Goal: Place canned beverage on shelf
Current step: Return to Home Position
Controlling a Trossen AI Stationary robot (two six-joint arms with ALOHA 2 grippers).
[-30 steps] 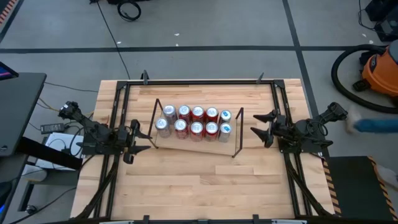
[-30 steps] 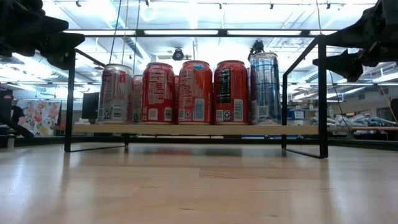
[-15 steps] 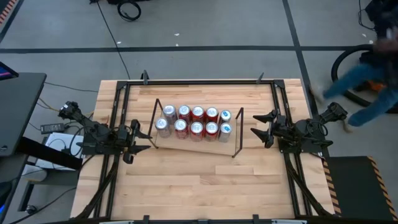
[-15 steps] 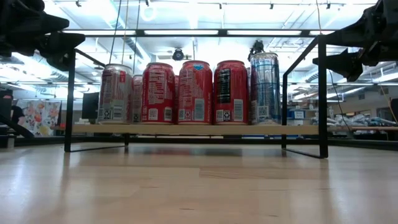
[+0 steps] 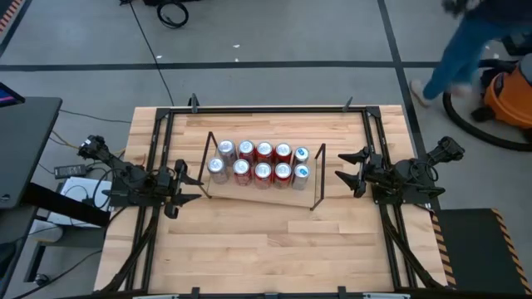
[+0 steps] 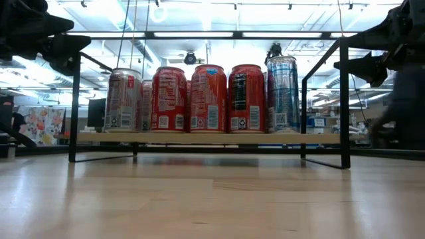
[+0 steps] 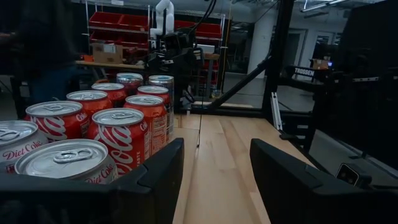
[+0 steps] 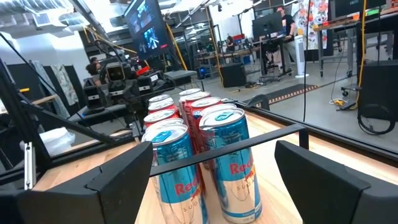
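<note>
A robotics lab in an industrial hall: grey concrete floor (image 5: 291, 33) with dark tape lines (image 5: 249, 64), an orange shop vacuum (image 5: 509, 95), long white ceiling strip lights (image 6: 199, 32). A metal rack of red storage bins (image 7: 124, 18) and desks with dark computer monitors (image 8: 267, 26) stand behind.

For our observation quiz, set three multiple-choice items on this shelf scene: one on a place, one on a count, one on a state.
1. Where on the shelf do the blue cans stand? A) the end nearest the right gripper B) the opposite end C) the middle
2. How many cans are on the shelf? A) eight B) ten C) twelve
3. What state are the left gripper and right gripper in? A) left shut on a can B) right shut on a can C) both open, empty
Answers: 1 A, the high view shows them at that end; 2 B, two rows of five; 3 C, each wrist view shows a wide empty gap.
</note>
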